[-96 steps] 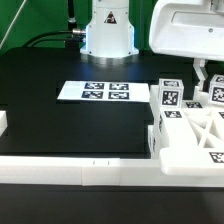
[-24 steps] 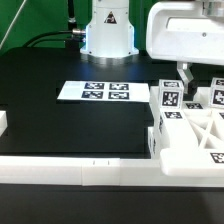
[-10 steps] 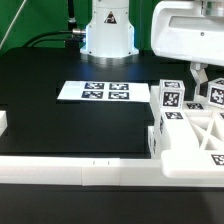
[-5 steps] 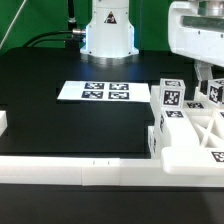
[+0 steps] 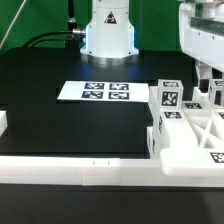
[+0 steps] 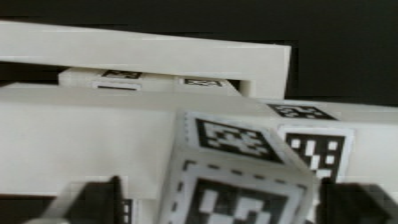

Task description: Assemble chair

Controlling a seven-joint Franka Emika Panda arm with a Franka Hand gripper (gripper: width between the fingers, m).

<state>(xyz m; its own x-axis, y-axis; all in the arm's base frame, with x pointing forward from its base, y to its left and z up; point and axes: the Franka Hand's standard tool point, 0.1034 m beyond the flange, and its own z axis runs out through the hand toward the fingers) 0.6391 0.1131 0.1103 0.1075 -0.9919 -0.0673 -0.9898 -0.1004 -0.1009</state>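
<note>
White chair parts [image 5: 190,128] sat clustered at the bench's [image 5: 70,125] edge on the exterior view's right, our end effector [image 6: 222,205] spread astride a tagged piece (not gripping), so we judged centring before closing wise.

Matt white plastic chair parts [image 5: 190,135], matt black table [image 5: 70,125], paper-like flat marker board [image 5: 95,91]

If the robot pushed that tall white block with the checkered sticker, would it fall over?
Maybe. The tagged block stands upright and looks taller than wide, so a high push could tip it. The X-braced frame sits close beside it and might prop it. It looks like stiff, smooth plastic, so it probably won't bend.
</note>
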